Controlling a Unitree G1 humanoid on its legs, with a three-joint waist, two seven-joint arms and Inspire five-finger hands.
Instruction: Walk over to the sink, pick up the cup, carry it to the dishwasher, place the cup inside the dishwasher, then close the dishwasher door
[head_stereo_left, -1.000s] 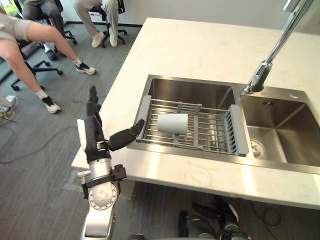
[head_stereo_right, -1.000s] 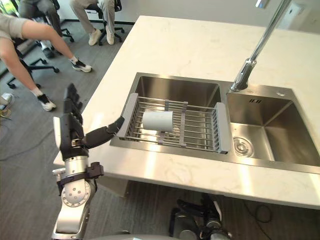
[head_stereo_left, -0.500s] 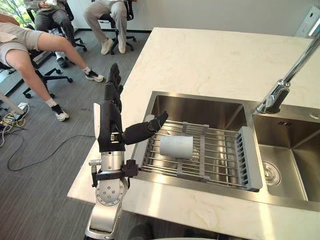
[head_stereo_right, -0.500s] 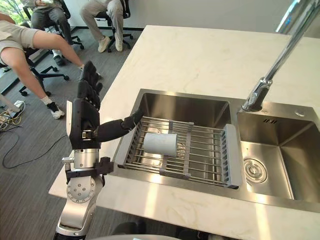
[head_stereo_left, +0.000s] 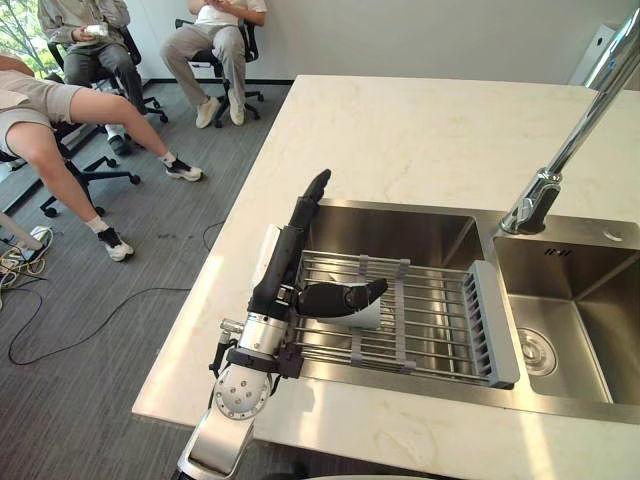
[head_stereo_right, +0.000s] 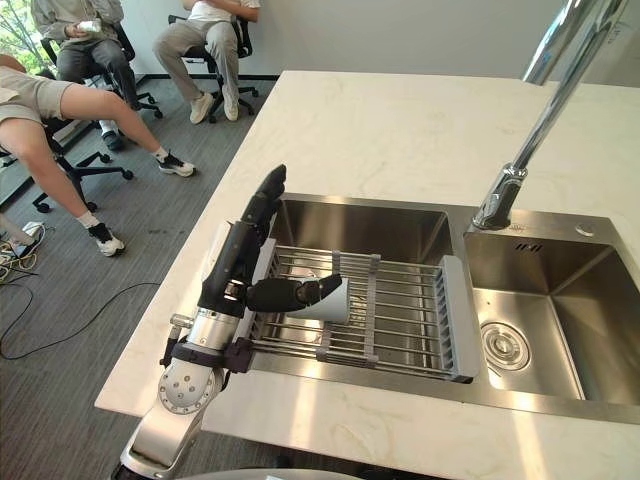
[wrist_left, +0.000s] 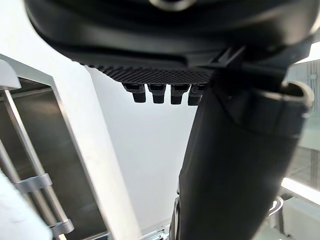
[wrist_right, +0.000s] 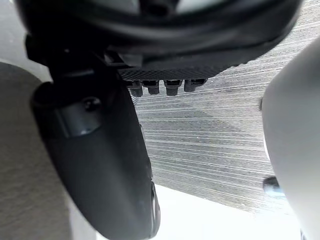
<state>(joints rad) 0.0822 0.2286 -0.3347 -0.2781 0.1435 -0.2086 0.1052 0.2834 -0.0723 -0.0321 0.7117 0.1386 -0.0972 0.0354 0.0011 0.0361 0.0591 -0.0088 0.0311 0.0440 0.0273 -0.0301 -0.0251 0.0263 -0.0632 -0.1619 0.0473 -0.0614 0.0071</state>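
A white cup (head_stereo_left: 367, 316) lies on its side on the grey wire rack (head_stereo_left: 440, 322) set in the left sink basin (head_stereo_left: 400, 225). My left hand (head_stereo_left: 288, 252) hovers over the rack's left end, open, its fingers straight and pointing away along the basin's edge. Its thumb (head_stereo_left: 340, 298) stretches over the top of the cup, close to it or touching; the hand has no hold on the cup. The left wrist view shows the same thumb (wrist_left: 235, 165) past the rack bars (wrist_left: 30, 165). My right hand (wrist_right: 100, 150) hangs open over grey carpet.
A tall chrome faucet (head_stereo_left: 545, 190) rises between the left basin and the right basin (head_stereo_left: 580, 320). The pale counter (head_stereo_left: 420, 130) runs all round the sink. Several seated people (head_stereo_left: 75, 90) on office chairs are at the far left, and cables (head_stereo_left: 40, 300) lie on the carpet.
The camera has come closer to the sink. My left hand has moved from beside the counter's edge to over the rack, and its thumb now lies across the cup.
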